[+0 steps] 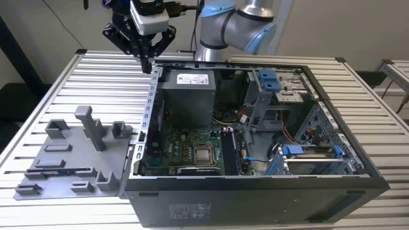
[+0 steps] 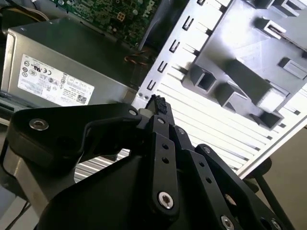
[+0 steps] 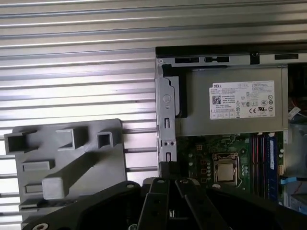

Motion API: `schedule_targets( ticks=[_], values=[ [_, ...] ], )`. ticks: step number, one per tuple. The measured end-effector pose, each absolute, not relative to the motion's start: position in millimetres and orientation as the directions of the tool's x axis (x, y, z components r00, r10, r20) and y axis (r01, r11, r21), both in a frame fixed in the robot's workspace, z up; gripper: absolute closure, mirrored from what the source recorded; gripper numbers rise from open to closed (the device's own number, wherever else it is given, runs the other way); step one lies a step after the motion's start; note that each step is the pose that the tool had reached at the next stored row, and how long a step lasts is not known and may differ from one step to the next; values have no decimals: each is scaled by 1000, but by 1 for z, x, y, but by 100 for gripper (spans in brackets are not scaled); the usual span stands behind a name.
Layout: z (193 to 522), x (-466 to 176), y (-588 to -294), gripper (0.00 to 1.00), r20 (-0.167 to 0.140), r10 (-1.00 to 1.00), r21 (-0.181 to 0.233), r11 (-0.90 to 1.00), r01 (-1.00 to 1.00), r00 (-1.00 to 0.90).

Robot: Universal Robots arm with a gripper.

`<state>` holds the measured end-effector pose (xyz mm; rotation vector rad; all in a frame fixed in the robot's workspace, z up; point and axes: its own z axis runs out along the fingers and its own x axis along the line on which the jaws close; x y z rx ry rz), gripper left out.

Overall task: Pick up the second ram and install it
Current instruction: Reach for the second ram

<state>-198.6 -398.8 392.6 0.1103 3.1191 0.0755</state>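
**Gripper up by the case corner, ram way over in the tray**

In the exterior view the gripper point(image 1: 147, 66) hangs at upper left, right above the back corner of the open PC case point(image 1: 255, 203). Its fingers are pinched together with nothing between them, as far as I can see. I take the second ram point(image 1: 50, 171) to be the thin dark strip in the grey holder tray point(image 1: 38, 153) at lower left, well apart from the gripper, but I can't swear to it. My worry is that pinched fingers would just bump a stick that thin instead of straddling it. The upright post point(image 1: 91, 125) also stands between the two, so a low path could clip it or the case wall. Everything sits on a slatted metal table point(image 1: 83, 81), with a pale wall behind and another slatted bench point(image 1: 397, 72) at the right edge.
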Motion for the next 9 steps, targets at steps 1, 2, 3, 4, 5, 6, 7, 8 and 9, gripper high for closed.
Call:
schedule_targets(
  ticks=[1, 2, 3, 4, 5, 6, 7, 8, 9],
  values=[
    [393, -201, -399, 89, -18, 71, 49, 996, 70, -997],
    [393, -203, -399, 89, -18, 71, 49, 996, 70, -997],
    [393, -205, -399, 89, -18, 71, 49, 996, 70, -997],
    [393, -207, -399, 89, -18, 71, 49, 996, 70, -997],
    [393, -209, -399, 89, -18, 71, 49, 996, 70, -997],
    [393, -211, -399, 89, -18, 71, 49, 996, 70, -997],
    [393, -213, -399, 89, -18, 71, 49, 996, 70, -997],
    [393, -215, -399, 89, -18, 70, 49, 996, 70, -997],
    [393, -218, -399, 89, -18, 70, 49, 996, 69, -997]
  ],
)
